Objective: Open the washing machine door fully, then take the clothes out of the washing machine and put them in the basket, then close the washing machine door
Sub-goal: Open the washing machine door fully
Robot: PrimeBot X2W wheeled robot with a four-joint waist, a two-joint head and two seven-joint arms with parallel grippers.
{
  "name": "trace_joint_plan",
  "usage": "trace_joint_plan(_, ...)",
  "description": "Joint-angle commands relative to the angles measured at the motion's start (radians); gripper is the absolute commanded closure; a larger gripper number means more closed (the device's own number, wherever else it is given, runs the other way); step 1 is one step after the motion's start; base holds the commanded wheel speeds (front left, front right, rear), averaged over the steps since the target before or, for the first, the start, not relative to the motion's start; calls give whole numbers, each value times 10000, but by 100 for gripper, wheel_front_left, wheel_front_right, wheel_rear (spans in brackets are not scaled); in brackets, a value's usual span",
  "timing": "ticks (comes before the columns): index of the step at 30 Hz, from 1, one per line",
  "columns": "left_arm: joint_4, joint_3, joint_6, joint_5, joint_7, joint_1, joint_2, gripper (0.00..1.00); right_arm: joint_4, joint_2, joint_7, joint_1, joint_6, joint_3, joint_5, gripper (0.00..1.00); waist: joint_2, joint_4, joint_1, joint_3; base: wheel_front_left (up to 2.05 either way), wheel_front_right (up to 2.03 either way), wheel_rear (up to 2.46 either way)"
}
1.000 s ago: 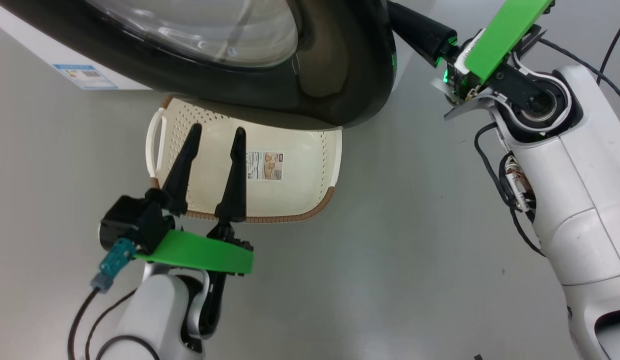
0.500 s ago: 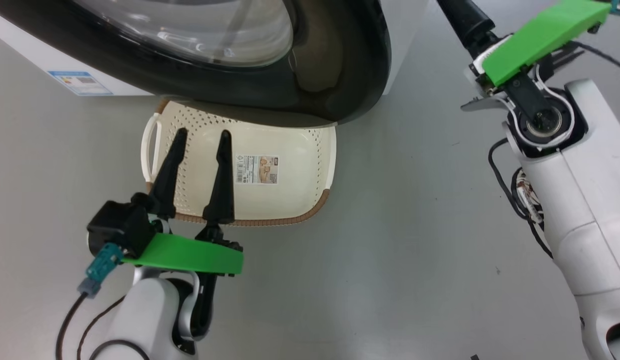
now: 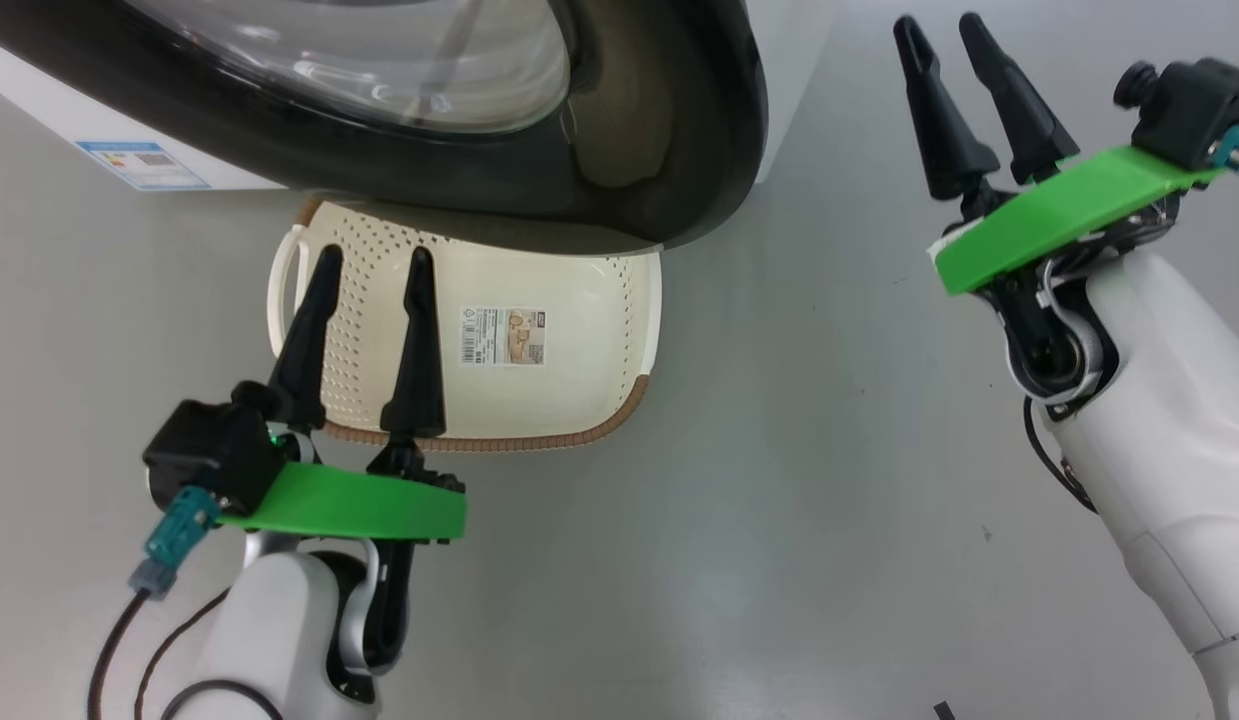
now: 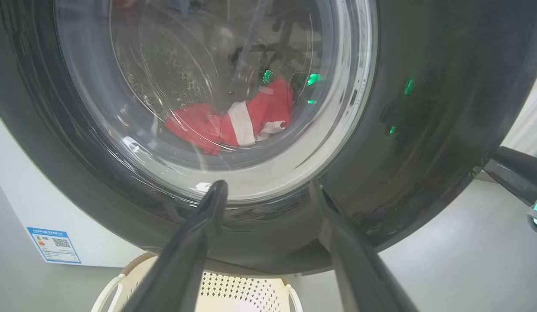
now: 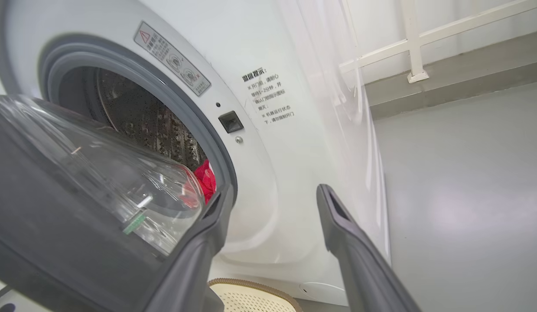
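Under the washing machine door (image 3: 619, 130): basket (image 3: 569, 400) on the floor (image 3: 779, 500), far end tucked beneath the door's black rim, near end out in front of it, sticker (image 3: 504, 335) flat on its bottom.
Door itself: swung partway off the washing machine (image 5: 259, 173), with a gap at its free edge baring the grey gasket (image 5: 134, 71) and the steel drum (image 5: 134, 117); glass bowl bulging toward the opening.
Red clothes (image 4: 246, 119): white-striped, behind the door, low in the drum; visible through the door's glass from the left wrist, and just past the door's edge from the right wrist.
Left claw (image 3: 374, 258): in front of the door's lower rim, above the basket's left half, fingers spread wide, holding nothing.
Right claw (image 3: 937, 25): to the right of the door's free edge, apart from it, fingers parted, gripping nothing.
Blue label (image 3: 144, 165): left of the door, low on the machine's white front.
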Motion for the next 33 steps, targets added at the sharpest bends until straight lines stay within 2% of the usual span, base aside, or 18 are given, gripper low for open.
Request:
trace_joint_plan(1, -313, 346, -37, 117, -76, 280, 150, 0, -148, 78, -144, 332, 77, 45, -466, 0, 0, -8, 0, 3, 0, 0, 0)
trace_joint_plan(5, -486, 399, 24, 142, -76, 326, 150, 0, -579, 328, -192, 735, 77, -871, -2062, 0, 0, -43, 0, 35, 0, 0, 0)
trace_joint_plan(12, -744, 436, -108, 197, -76, 351, 150, 0, -2332, 1170, -196, 2073, 77, -2743, -5080, 0, 0, -77, 0, 72, 0, 0, 0)
trace_joint_plan(17, -942, 367, -70, 284, -76, 344, 150, 0, -3406, 1604, -197, 2900, 77, -3418, -6658, 0, 0, -82, 0, 88, 0, 0, 0)
trace_joint_plan(27, -1380, 353, -51, 340, -76, 394, 150, 0, -4917, 1905, -198, 4132, 77, -3833, -7658, 0, 0, -79, 0, 119, 0, 0, 0)
trace_joint_plan(33, -1398, 285, -7, 370, -76, 385, 150, 0, -5380, 1917, -198, 4706, 77, -3839, -7511, 0, 0, -29, 0, 161, 0, 0, 0)
